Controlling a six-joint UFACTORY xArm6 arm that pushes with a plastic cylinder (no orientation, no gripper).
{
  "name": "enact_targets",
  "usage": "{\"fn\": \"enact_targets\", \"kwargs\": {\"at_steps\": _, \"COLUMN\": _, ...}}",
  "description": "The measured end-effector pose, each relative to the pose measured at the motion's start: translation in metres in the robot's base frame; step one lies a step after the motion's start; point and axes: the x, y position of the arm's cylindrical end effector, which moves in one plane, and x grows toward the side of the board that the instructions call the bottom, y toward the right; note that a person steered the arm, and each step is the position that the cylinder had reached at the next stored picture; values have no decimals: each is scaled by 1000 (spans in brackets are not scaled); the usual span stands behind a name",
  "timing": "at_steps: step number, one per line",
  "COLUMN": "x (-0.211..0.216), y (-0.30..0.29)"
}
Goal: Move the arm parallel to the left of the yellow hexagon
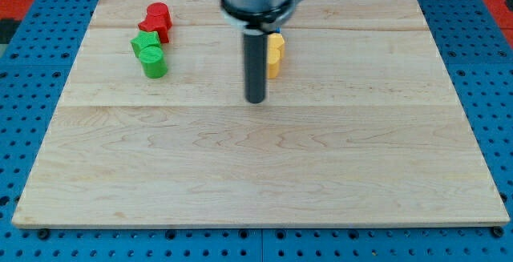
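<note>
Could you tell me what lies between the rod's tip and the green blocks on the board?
Nothing: in the camera view, only bare wooden board separates my tip from the green blocks. The yellow block sits on the tip's other side, toward the view's right.

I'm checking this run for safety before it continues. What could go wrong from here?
My tip sits just to the view's left of the yellow hexagon block, slightly below it, so a small drift rightward could nudge it. The rod also hides part of that block, making the gap hard to judge. The red blocks and green blocks lie well clear.
</note>
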Motion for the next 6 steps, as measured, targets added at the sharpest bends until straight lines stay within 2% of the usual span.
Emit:
{"fn": "enact_targets", "kwargs": {"at_steps": 1, "x": -9, "y": -44}}
{"fn": "enact_targets", "kwargs": {"at_steps": 3, "x": -68, "y": -53}}
{"fn": "enact_targets", "kwargs": {"at_steps": 5, "x": -102, "y": -56}}
{"fn": "enact_targets", "kwargs": {"at_steps": 6, "x": -99, "y": -68}}
